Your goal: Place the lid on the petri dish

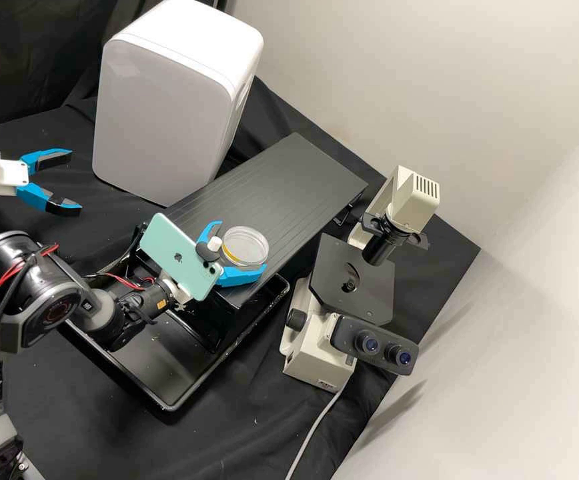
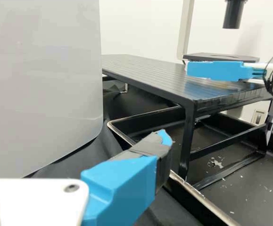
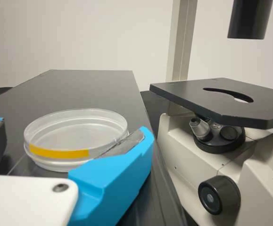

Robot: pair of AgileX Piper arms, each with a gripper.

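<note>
Flanking petri dish point(image 1: 245, 245), microscope point(image 1: 349, 313), white box point(image 1: 169, 93) (behind)

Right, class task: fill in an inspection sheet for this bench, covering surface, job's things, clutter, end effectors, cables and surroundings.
Surface: black cloth bench; black ribbed shelf stands in a black tray.
Job's things: petri dish with yellow strip, on the shelf near its front edge; a separate lid cannot be told.
Clutter: pale specks in the tray.
End effectors: right end effector open, fingers either side of the dish; left end effector open, beside the white box.
Cables: red and black wires at the right wrist; grey cord from the microscope.
Surroundings: pale wall.
</note>
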